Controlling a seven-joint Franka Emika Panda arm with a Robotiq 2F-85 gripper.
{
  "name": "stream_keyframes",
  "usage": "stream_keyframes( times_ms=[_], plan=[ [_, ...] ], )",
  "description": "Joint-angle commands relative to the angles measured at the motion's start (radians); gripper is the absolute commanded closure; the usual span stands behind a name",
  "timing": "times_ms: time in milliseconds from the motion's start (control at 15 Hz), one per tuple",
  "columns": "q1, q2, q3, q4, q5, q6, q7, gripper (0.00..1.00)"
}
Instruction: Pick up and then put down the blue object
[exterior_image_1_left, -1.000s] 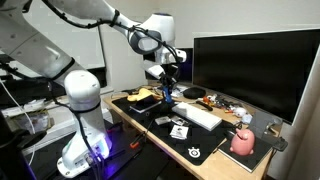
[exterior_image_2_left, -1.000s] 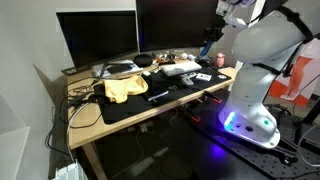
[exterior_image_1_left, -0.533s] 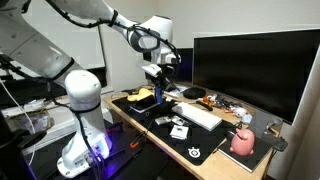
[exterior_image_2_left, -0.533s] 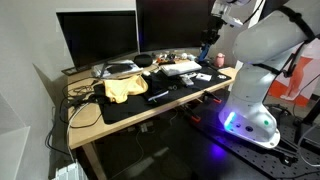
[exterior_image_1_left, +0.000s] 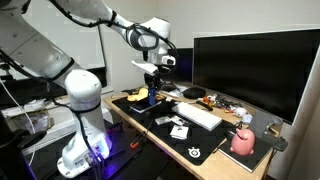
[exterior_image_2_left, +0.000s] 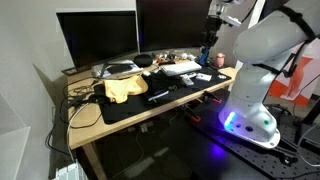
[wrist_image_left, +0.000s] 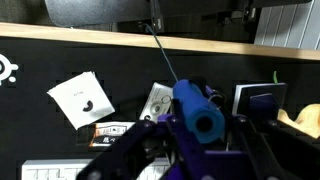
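The monitor (exterior_image_1_left: 245, 70) is the largest thing near the arm, filling the right half of the exterior view. A wide swing on the way down could, I judge, clip its lower edge. The table (exterior_image_2_left: 85, 118) is crowded, so the landing spot is the next risk. The black mat (exterior_image_2_left: 140, 108) has some bare patches, but the white keyboard (exterior_image_1_left: 197, 115) and loose cables lie close by. A descent that drifts off line could set the load on the keys or on a cord, where it would tip or roll. The two white cards (wrist_image_left: 82, 98) at centre left of the wrist view are light enough to be pushed or pinned if the fingers come down on them. The blue object (wrist_image_left: 197, 108) sits low and centre in the wrist view, raised clear of the mat. The end effector (wrist_image_left: 203, 130) is closed tight on it, with a dark finger on either side. The object looks rounded and smooth, so it may twist or slip in the grip, and letting go too high would probably send it rolling towards the table edge. As for writing, the monitor shows no brand. A white round logo (wrist_image_left: 6, 68) is printed on the mat at the left edge of the wrist view, too cropped to name. The cards carry dark marks and fine print that is too small to read.
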Motion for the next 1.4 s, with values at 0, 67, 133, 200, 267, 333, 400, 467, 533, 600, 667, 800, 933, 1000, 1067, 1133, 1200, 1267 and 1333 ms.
stream_keyframes(
  times_ms=[0,67,133,200,267,333,400,467,533,600,667,800,933,1000,1067,1133,1200,1267,1333],
  plan=[
    [-0.006,0.001,0.024,0.018,-0.014,-0.063,-0.025,0.91],
    [-0.006,0.002,0.026,0.018,-0.018,-0.07,-0.026,0.91],
    [-0.006,0.001,0.027,0.019,-0.021,-0.078,-0.027,0.91],
    [-0.006,0.002,0.028,0.02,-0.023,-0.085,-0.028,0.91],
    [-0.006,0.003,0.029,0.021,-0.025,-0.088,-0.028,0.91],
    [-0.009,0.002,0.031,0.019,-0.03,-0.083,-0.023,0.91],
    [-0.014,-0.001,0.035,0.015,-0.037,-0.068,-0.014,0.91],
    [-0.018,-0.003,0.039,0.012,-0.043,-0.059,-0.008,0.91],
    [-0.022,-0.005,0.041,0.009,-0.051,-0.049,-0.002,0.91],
    [-0.025,-0.005,0.042,0.007,-0.058,-0.039,0.003,0.91],
    [-0.028,-0.005,0.043,0.006,-0.065,-0.03,0.007,0.91],
    [-0.033,-0.003,0.042,0.004,-0.079,-0.008,0.015,0.91],
    [-0.04,-0.001,0.04,0.004,-0.088,0.008,0.019,0.91],
    [-0.043,0.001,0.039,0.005,-0.09,0.014,0.02,0.91],
    [-0.046,0.003,0.039,0.006,-0.092,0.021,0.021,0.91],
    [-0.051,0.004,0.039,0.006,-0.094,0.03,0.024,0.91],
    [-0.054,0.006,0.039,0.006,-0.095,0.039,0.027,0.91],
    [-0.059,0.009,0.038,0.007,-0.098,0.049,0.031,0.91],
    [-0.062,0.011,0.038,0.008,-0.1,0.057,0.033,0.91]
  ],
)
